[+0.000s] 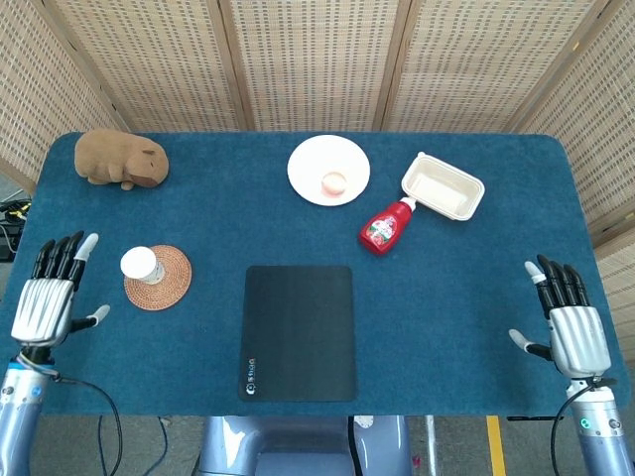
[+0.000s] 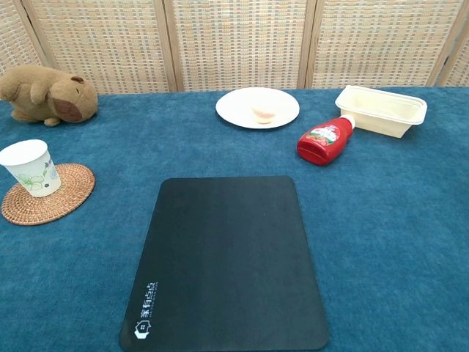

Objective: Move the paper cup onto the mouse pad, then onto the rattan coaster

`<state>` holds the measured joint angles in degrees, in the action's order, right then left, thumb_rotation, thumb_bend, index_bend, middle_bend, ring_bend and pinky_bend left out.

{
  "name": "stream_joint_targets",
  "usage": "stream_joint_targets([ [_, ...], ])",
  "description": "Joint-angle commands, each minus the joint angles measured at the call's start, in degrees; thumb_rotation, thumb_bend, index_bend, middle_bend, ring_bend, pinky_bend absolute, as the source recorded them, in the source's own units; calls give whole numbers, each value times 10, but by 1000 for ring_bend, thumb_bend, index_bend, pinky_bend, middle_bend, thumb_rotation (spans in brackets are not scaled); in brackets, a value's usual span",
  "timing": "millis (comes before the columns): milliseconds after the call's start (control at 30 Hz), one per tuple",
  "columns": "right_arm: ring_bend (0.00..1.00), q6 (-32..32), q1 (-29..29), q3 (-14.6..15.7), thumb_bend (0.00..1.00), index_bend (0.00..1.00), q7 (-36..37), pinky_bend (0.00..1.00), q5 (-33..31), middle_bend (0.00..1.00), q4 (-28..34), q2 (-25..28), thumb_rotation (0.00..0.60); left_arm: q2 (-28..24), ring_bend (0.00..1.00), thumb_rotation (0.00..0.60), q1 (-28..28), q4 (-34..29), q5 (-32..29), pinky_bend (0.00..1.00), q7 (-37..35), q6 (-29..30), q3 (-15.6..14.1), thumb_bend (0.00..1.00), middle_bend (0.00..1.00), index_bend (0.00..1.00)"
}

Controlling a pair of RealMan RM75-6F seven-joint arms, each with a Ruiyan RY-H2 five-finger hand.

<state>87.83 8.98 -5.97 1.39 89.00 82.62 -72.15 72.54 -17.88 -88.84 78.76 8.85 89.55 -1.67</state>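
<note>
The white paper cup [image 1: 139, 264] [image 2: 29, 168] stands upright on the left part of the round rattan coaster [image 1: 162, 281] [image 2: 58, 196]. The black mouse pad [image 1: 299, 331] [image 2: 227, 260] lies bare in the middle of the table. My left hand [image 1: 47, 294] hovers open at the table's left edge, apart from the cup, fingers spread. At the right edge my right hand [image 1: 569, 322] is open too, holding nothing. Neither hand shows in the chest view.
A brown plush capybara [image 1: 121, 160] [image 2: 47, 93] lies at the back left. A white plate [image 1: 328, 170] [image 2: 257, 108] with a small item, a red ketchup bottle [image 1: 387, 226] [image 2: 326, 139] on its side and a cream tray [image 1: 443, 186] [image 2: 381, 110] sit at the back.
</note>
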Motion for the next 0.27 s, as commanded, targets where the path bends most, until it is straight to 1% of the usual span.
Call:
stream_joint_targets([
  [33, 0, -2, 1, 2, 47, 0, -21, 0, 2, 0, 3, -1, 600, 13, 0, 600, 31, 14, 26, 0, 2, 30, -19, 168, 0, 0],
  [200, 0, -15, 1, 8, 48, 0, -56, 0, -2, 0, 23, 7, 600, 11, 0, 600, 66, 29, 52, 0, -4, 57, -32, 164, 0, 0],
  [267, 0, -19, 2, 9, 47, 0, -71, 0, -3, 0, 30, 9, 600, 10, 0, 600, 76, 38, 59, 0, -6, 63, -33, 147, 0, 0],
])
